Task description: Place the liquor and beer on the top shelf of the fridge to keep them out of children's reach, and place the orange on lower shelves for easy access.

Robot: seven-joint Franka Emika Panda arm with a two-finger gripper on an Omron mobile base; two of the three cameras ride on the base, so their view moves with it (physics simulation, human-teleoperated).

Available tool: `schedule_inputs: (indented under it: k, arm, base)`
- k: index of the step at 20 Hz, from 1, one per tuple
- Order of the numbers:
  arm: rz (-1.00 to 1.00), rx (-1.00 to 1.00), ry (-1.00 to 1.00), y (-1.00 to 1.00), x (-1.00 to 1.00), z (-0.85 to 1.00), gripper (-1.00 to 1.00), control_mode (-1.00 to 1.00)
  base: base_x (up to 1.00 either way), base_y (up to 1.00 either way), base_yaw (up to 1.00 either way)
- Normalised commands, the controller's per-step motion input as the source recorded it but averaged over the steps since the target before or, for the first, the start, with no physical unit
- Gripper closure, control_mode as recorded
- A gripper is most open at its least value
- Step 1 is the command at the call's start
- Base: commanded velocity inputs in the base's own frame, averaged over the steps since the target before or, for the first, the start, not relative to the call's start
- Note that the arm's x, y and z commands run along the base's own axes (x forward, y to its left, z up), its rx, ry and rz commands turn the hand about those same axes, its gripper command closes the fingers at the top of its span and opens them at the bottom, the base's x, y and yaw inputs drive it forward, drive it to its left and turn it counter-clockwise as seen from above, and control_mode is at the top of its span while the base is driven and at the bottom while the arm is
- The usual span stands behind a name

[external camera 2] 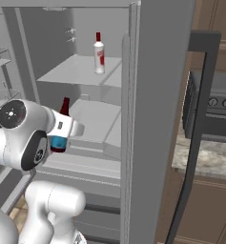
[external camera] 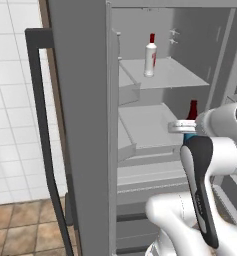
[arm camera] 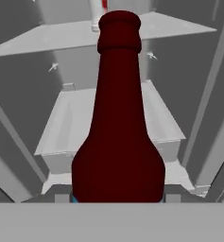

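While the beer (arm camera: 117,123) stood upright in the closed gripper (external camera 2: 62,138), held by its lower body, it hung at the mouth of the fridge (external camera: 82,125), level with a lower bin (arm camera: 66,127). The top shelf (external camera: 177,75) lay above and farther in, so the bottle needed lifting past its front edge. The liquor (external camera: 150,55) already stood there, leaving bare shelf beside it.

Both base views flank the open fridge (external camera: 85,125); hand view faces in, close.
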Motion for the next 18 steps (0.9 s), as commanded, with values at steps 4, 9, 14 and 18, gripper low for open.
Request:
schedule_inputs:
  k: [4,9,14,18]
  arm:
    - [0.0,0.0,-0.22,0.0,0.16,0.02,1.0,-1.0]
    - [0.0,0.0,-0.24,0.0,0.24,0.23,1.0,-1.0]
    - [0.0,0.0,-0.23,0.0,0.3,0.42,1.0,-1.0]
    - [0.0,-0.01,-0.18,0.0,0.43,0.52,1.0,-1.0]
  base:
    - [0.0,0.0,0.0]
    - [0.0,0.0,0.0]
    - [0.0,0.0,0.0]
    - [0.0,0.0,0.0]
